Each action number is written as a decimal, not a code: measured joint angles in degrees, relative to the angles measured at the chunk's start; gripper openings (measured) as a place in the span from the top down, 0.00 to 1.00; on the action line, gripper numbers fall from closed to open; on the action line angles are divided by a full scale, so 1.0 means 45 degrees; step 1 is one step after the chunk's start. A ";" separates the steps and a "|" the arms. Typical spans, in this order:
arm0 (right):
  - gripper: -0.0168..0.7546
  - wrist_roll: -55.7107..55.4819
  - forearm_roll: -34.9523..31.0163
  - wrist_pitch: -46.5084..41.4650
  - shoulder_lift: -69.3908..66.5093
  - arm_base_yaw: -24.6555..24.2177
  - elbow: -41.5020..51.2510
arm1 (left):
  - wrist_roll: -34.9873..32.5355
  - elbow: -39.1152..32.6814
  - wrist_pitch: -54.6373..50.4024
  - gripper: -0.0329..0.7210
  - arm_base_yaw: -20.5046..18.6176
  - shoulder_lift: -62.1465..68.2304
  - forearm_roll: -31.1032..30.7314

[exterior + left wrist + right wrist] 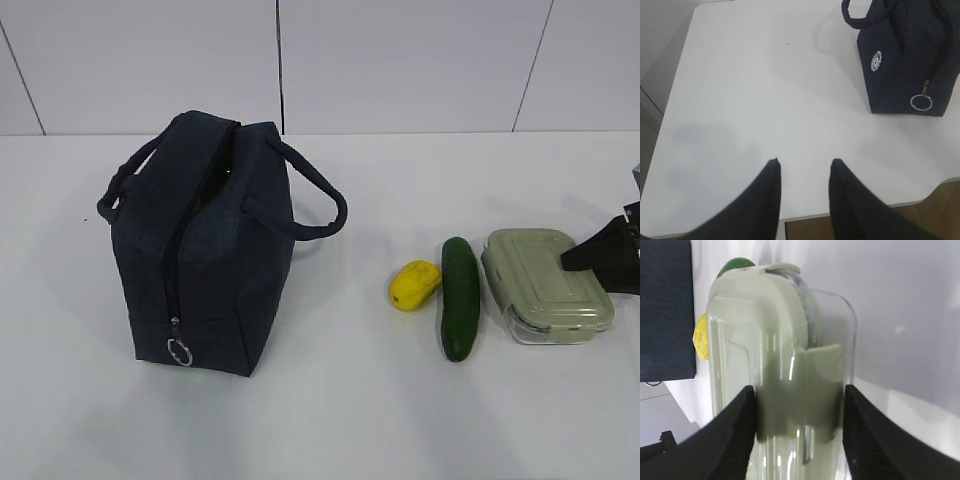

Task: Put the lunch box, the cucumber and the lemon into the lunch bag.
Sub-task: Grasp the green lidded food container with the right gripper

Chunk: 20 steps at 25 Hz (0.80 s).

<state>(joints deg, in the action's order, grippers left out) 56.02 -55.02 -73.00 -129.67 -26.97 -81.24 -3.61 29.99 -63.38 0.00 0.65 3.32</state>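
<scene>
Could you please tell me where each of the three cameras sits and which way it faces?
Exterior: in front, slanting down at the lunch bag, lemon, cucumber, lunch box; right gripper at the edge.
Left wrist: above bare table, bag in the corner; left gripper shows.
Right wrist: close on the lunch box between its fingers.
All share the bag.

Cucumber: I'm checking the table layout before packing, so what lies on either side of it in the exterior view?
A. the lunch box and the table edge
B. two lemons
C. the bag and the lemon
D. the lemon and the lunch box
D: the cucumber lies between the lemon on its left and the lunch box on its right.
</scene>
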 joint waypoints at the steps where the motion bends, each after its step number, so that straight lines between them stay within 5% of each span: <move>1: 0.47 0.0000 -0.0020 0.0000 0.0000 0.0000 0.0000 | 0.0000 0.0000 0.0000 0.65 0.0000 0.0000 0.0000; 13: 0.47 0.0000 -0.0020 -0.0013 0.0000 0.0000 0.0000 | -0.0359 0.0168 0.0258 0.65 0.0000 0.0244 -0.0022; 20: 0.47 0.0000 -0.0020 -0.0013 0.0000 0.0000 0.0000 | -0.0581 0.0589 0.0786 0.64 0.0018 0.4055 0.0260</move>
<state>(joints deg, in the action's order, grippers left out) 56.02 -55.11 -73.06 -129.67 -26.97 -81.24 -6.23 32.64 -59.84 0.08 18.90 4.49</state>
